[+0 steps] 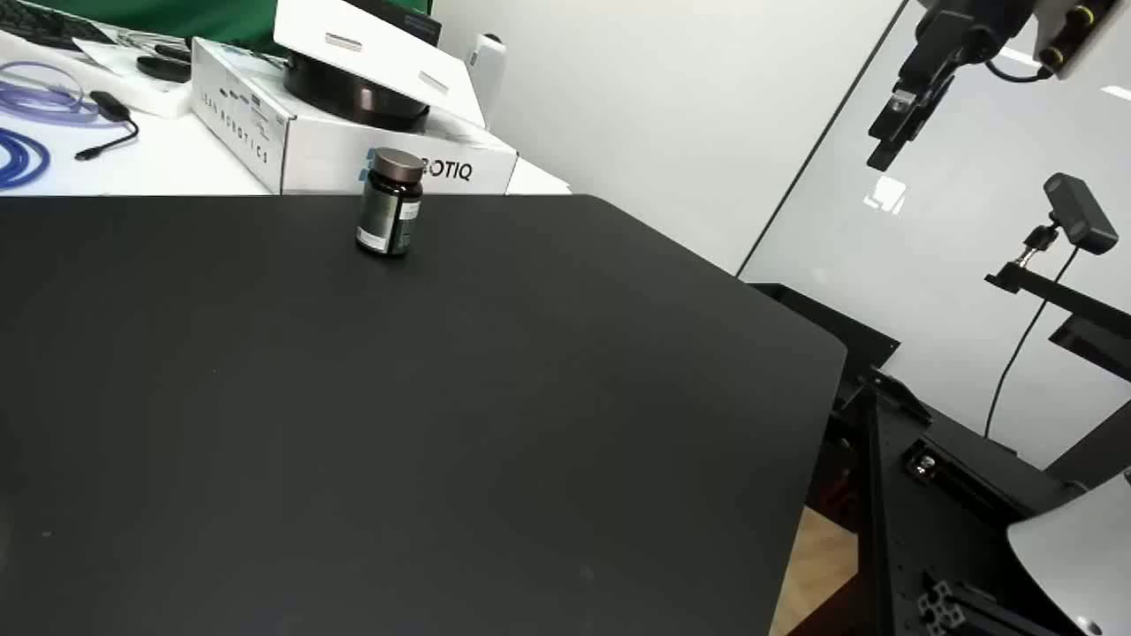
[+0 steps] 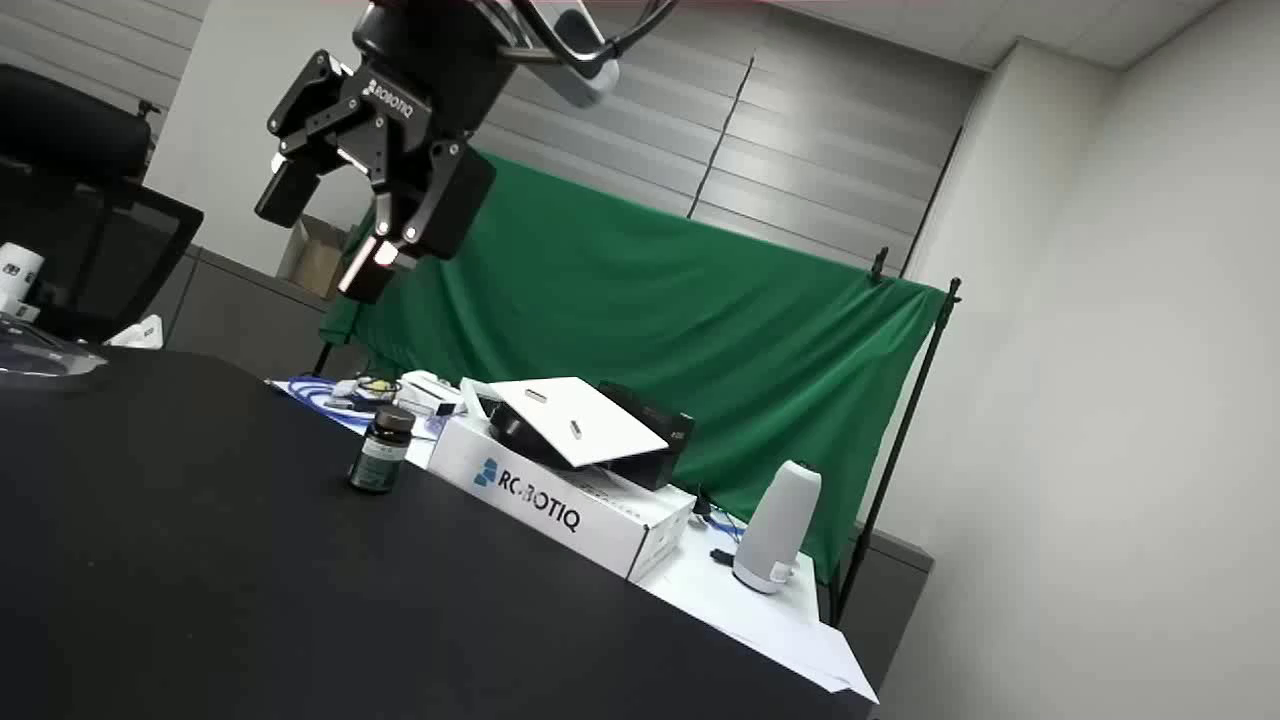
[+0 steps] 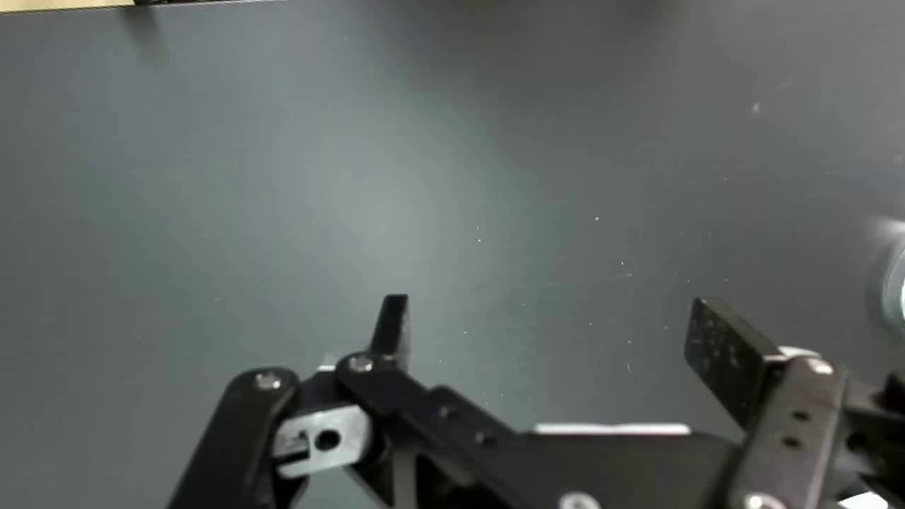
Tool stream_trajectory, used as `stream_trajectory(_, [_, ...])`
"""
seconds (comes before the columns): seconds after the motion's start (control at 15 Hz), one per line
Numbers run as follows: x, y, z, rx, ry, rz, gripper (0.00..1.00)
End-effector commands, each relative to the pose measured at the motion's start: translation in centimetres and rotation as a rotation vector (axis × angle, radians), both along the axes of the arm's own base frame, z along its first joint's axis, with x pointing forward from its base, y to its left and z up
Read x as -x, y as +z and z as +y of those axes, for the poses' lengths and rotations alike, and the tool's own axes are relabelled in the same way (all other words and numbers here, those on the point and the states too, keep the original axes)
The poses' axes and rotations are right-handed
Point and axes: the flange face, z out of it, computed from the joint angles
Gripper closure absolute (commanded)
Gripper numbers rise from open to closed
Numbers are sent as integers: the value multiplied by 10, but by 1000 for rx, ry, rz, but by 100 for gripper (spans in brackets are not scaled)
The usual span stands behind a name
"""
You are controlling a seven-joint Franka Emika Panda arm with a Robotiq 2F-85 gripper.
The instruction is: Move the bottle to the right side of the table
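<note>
The bottle [image 1: 382, 212] is small and dark with a brownish cap and a pale label. It stands upright near the far edge of the black table [image 1: 459, 424]. In an exterior view the bottle [image 2: 380, 455] stands on the table [image 2: 250, 590] near the edge beside the white box. My gripper [image 2: 322, 238] is high above the table, apart from the bottle. It also shows at the upper right of an exterior view [image 1: 884, 152]. In the wrist view my gripper [image 3: 548, 302] is open, with only the bare tabletop [image 3: 318, 184] between its fingers. The bottle is out of the wrist view.
A white printed box [image 1: 353, 159] with a dark round object and a white panel on it stands just beyond the table. Blue cables [image 1: 18, 159] lie to its left. A clear plastic object [image 2: 45, 358] sits at the table's left. A camera [image 1: 1080, 212] stands on a bracket.
</note>
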Motion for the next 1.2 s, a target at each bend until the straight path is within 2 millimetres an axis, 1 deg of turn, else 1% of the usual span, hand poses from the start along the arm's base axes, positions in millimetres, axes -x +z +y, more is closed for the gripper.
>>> stream_trajectory(0.0, [0,0,0,0,0,1,0])
stream_trajectory(0.73, [0,0,0,0,0,1,0])
stream_trajectory(0.87, [-23,1,3,29,3,-21,0])
stream_trajectory(1.0, [-58,-1,12,73,5,-64,0])
stream_trajectory(1.13, [-100,-8,27,110,14,-97,0])
